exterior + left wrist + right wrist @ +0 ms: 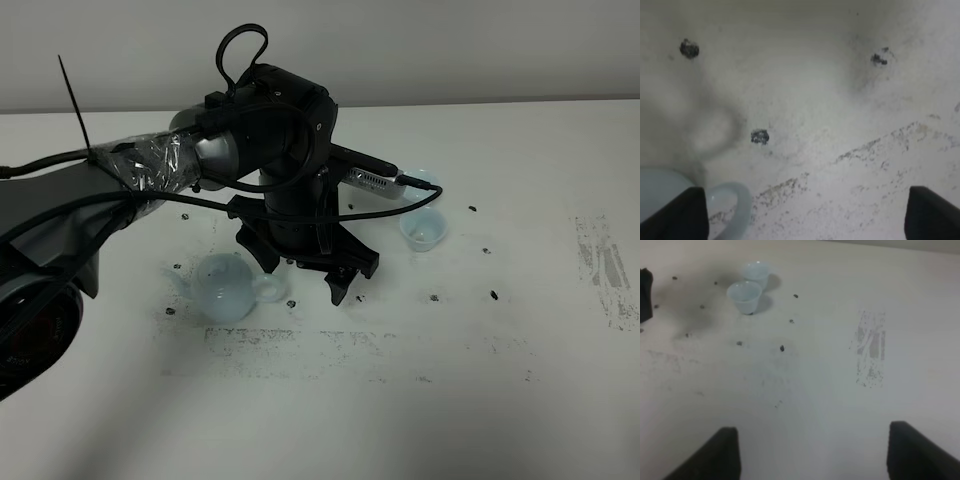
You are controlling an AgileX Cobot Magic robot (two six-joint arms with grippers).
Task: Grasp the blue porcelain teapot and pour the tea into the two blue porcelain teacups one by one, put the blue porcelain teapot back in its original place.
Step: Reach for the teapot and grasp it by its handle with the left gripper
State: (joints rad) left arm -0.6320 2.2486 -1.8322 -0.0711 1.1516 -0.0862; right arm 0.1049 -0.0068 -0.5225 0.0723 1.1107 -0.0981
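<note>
Pale-blue glazed teapot (228, 285) sits round on the scuffed white counter (500, 400), loop handle (271, 290) at 3 o'clock just beside the wide-open, empty left gripper (305, 272); flared teacups (424, 232) at its 2 o'clock; right gripper (815, 455) gapes empty.

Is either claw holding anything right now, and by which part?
Nothing is held. The left claw is open by the teapot, not closed on it; the right claw is open and empty.

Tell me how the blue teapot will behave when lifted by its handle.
The blue porcelain teapot looks glazed, so probably slippery and fragile. Its round body sits beside a small loop handle, so it may tilt spout-down when lifted.
</note>
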